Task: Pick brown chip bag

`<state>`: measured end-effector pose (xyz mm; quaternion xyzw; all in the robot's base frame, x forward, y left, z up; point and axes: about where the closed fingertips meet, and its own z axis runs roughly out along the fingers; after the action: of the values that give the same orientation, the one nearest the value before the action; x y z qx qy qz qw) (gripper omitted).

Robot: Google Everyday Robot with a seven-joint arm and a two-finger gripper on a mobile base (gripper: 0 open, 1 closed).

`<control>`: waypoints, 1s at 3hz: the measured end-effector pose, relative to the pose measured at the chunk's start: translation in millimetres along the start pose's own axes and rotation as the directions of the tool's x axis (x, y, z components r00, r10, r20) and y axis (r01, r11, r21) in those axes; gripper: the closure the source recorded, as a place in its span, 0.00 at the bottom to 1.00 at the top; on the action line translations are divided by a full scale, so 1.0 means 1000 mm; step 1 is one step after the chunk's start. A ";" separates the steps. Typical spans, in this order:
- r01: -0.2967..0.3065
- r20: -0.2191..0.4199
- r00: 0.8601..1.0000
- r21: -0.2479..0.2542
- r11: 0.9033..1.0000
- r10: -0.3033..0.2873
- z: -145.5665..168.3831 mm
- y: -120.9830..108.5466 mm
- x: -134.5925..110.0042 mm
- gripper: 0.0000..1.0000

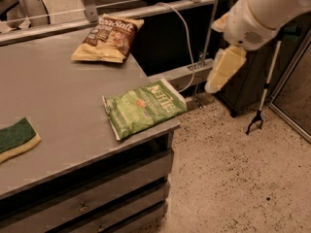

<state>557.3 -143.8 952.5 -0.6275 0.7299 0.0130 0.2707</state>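
camera view: we judge the pick barely begun. the brown chip bag (108, 38) lies flat, untouched, near the far edge of the table (58, 96), its long axis running near-left to far-right, lettered end farthest. the gripper (223, 69) hangs beyond the table's right side, well apart; it is wide open.

gripper (219, 76) hangs right of the table (63, 98); brown chip bag (108, 38) lies far back.
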 end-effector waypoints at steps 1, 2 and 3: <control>0.022 0.138 0.990 0.018 1.000 -0.024 0.042 -0.045 -0.046 0.00; -0.015 0.310 0.951 0.025 1.000 0.007 0.077 -0.088 -0.092 0.00; -0.015 0.310 0.951 0.025 1.000 0.007 0.077 -0.088 -0.092 0.00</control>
<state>673.5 -50.8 953.0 -0.6099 0.6819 0.1031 0.3903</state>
